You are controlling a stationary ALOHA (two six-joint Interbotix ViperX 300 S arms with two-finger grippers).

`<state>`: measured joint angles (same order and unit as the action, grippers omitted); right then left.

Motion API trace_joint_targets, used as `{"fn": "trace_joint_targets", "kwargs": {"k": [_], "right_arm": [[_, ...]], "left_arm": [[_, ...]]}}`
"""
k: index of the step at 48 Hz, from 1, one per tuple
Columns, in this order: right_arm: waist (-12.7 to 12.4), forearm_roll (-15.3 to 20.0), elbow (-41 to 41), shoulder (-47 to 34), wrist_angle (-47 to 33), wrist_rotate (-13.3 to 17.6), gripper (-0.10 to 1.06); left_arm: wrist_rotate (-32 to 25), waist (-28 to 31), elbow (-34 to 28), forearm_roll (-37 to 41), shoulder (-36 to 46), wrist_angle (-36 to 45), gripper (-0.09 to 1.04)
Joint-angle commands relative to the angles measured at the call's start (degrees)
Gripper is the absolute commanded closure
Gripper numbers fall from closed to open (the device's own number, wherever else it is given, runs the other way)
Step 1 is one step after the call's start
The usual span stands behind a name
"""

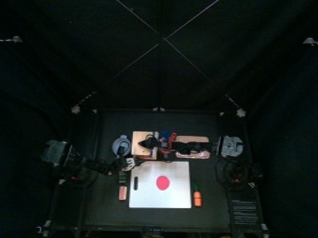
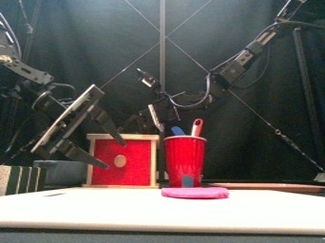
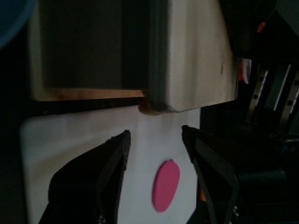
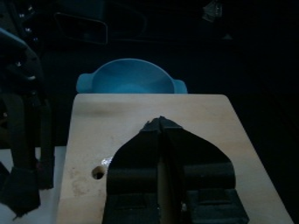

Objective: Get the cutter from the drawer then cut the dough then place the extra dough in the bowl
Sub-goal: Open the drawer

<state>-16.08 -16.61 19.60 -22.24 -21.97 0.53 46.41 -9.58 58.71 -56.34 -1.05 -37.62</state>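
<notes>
- The dough [image 2: 195, 193] lies nearest the front. It is a flat pink-red disc, whole and uncut, in the middle of the white cutting board [image 1: 143, 172] on the counter [image 1: 211, 186].
- It is probably soft and light, and likely to sag or tear. Once it is cut, the extra ring would best be pinched at its outer rim and lifted slowly.
- The left gripper [image 3: 153, 136] hangs over the board's far edge. Its jaws are spread wide and hold nothing, and they face the wooden box [image 3: 193, 52].
- Behind the dough stands the red cup [image 2: 185, 159], just beside the box.
- The box's red drawer front [image 2: 124, 161] looks closed. The cutter is nowhere in sight, so it is presumably inside.
- The cutter should be stiff, light metal and slippery on its round wall, which makes its wire handle the surest hold.
- The right gripper [image 4: 160, 122] sits over the box's pale top, jaws pressed together with nothing between them. Whether it touches the wood cannot be told.
- At the back, just past the box's left end, the blue-grey bowl [image 4: 128, 79] looks empty.
</notes>
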Motion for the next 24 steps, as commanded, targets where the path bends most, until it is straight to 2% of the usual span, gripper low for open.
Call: {"fn": "trace_joint_targets", "kwargs": {"k": [1, 14, 24], "right_arm": [[0.88, -0.26, 0.18, 0.18, 1.32, -0.18, 0.95], [1.32, -0.26, -0.18, 0.18, 2.55, -0.09, 0.95], [1.58, -0.26, -0.26, 0.18, 2.72, 0.00, 0.95]], "left_arm": [[-0.18, 0.79, -2.99, 0.00, -1.58, -1.49, 0.09], [-0.26, 2.64, -4.13, -0.44, -4.22, -1.93, 0.10], [-0.97, 2.90, -3.60, -0.70, -4.13, -2.90, 0.20]]}}
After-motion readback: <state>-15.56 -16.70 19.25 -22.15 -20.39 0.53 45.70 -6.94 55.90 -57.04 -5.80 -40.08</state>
